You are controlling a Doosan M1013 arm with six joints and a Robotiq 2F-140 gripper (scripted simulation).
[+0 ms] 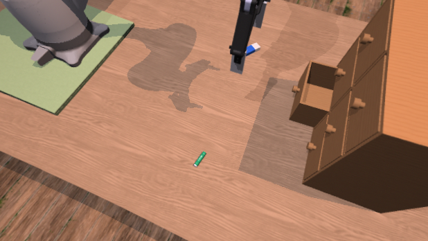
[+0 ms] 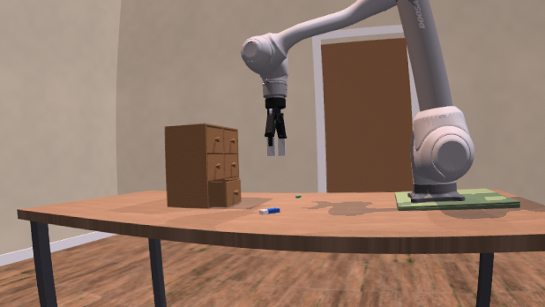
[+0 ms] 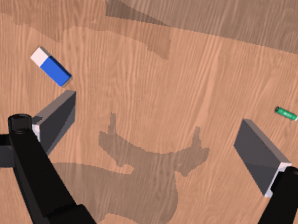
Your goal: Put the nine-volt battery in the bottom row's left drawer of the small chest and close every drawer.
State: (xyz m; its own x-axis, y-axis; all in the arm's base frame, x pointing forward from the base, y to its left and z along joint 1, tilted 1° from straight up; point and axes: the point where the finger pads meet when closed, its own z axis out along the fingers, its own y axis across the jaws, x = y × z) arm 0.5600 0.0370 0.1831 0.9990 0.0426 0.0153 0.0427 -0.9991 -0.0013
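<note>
1. High above the wooden surface point(image 2: 309, 222), the gripper point(image 2: 276, 151) hangs with its fingers spread fully apart, and nothing is between them.
2. Below it lies a blue-and-white eraser point(image 1: 253, 48); a green cell point(image 1: 199, 158) lies well apart.
3. On the small chest point(image 1: 403, 69), the bottom-left drawer point(image 1: 313, 95) stands pulled out.
4. I cannot see the nine-volt battery; the open drawer's visible part shows only wood.

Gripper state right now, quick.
Gripper: open wide, holding nothing, hanging above the table.
</note>
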